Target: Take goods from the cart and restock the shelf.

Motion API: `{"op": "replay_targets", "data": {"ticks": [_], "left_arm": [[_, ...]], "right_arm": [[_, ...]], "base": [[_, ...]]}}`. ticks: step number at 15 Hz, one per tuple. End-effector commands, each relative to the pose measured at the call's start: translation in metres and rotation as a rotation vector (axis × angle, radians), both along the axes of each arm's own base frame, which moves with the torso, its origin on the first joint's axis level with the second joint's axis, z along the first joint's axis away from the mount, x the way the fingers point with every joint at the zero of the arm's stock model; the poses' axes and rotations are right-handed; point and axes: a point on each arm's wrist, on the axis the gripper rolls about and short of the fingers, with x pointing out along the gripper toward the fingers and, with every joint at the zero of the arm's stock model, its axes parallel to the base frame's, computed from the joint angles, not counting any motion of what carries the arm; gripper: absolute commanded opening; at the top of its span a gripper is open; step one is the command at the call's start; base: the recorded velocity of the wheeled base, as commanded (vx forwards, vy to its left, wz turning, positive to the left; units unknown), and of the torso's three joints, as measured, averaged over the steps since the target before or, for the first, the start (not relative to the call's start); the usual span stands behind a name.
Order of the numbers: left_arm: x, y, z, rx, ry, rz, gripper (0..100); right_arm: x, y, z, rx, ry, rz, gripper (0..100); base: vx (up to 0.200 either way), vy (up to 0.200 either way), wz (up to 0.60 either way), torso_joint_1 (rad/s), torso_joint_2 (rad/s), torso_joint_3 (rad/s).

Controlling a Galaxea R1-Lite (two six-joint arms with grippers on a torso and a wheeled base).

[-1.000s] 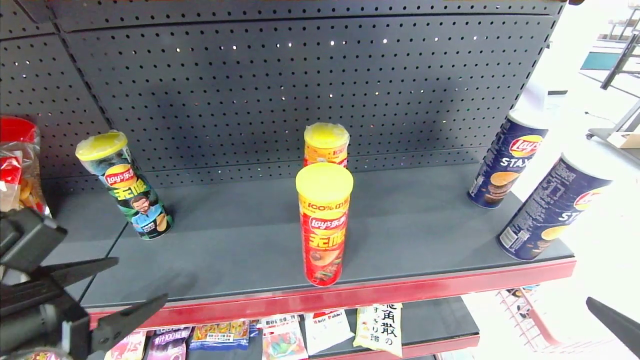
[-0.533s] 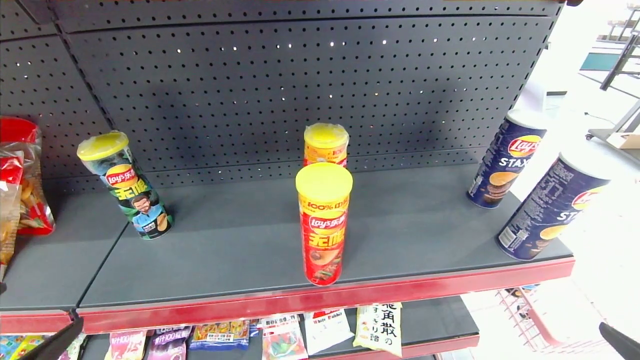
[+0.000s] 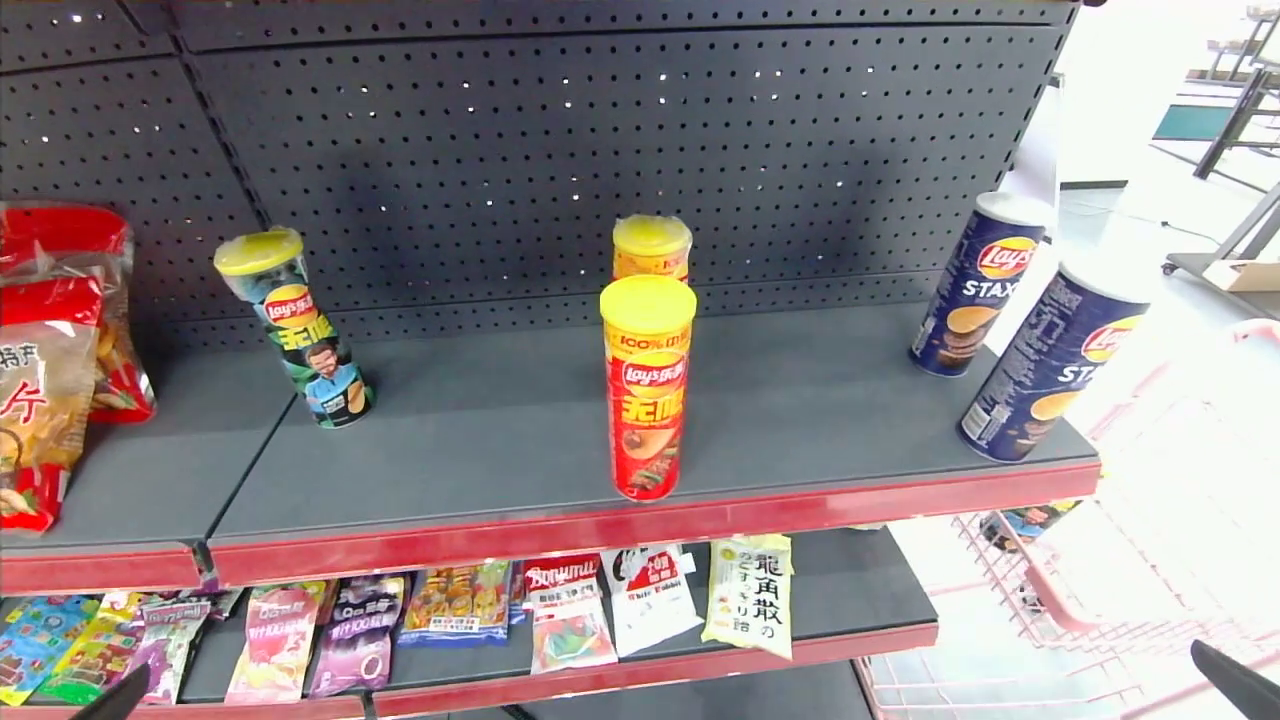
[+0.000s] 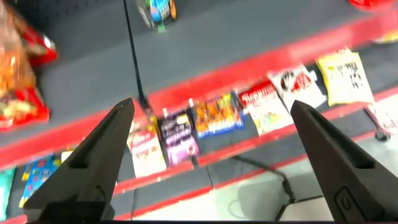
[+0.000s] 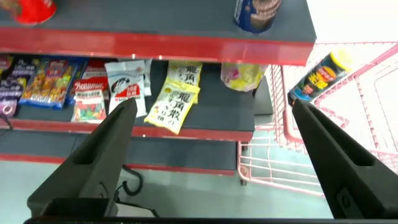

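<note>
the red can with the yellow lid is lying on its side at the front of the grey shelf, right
No. The tall red cardboard chip can with the yellow plastic lid stands upright, not on its side, as the head view shows; it is at the front of the grey metal shelf.

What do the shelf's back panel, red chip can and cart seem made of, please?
Back panel: likely painted sheet metal, matte grey, evenly perforated. Red chip can: probably glossy printed cardboard; yellow lid looks plastic. Cart: pink coated wire mesh, apparently.
</note>
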Motion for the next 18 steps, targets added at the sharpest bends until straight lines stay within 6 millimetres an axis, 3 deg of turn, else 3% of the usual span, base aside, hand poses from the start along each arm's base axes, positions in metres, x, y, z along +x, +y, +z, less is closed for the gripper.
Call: {"op": "replay_targets", "data": {"ticks": [1,18], "left_arm": [[-0.001,0.000,-0.001,0.000,-0.004,0.000,100],[-0.010,0.001,-0.015,0.002,-0.009,0.007,100]], "right_arm": [[0.001,0.000,0.000,-0.007,0.003,0.002,100],[0.008,0.000,-0.001,-0.017,0.040,0.007,100]], "base": [[0.000,0.000,0.00,0.000,0.00,0.000],[0.000,-0.188,0.00,0.007,0.00,0.000]]}}
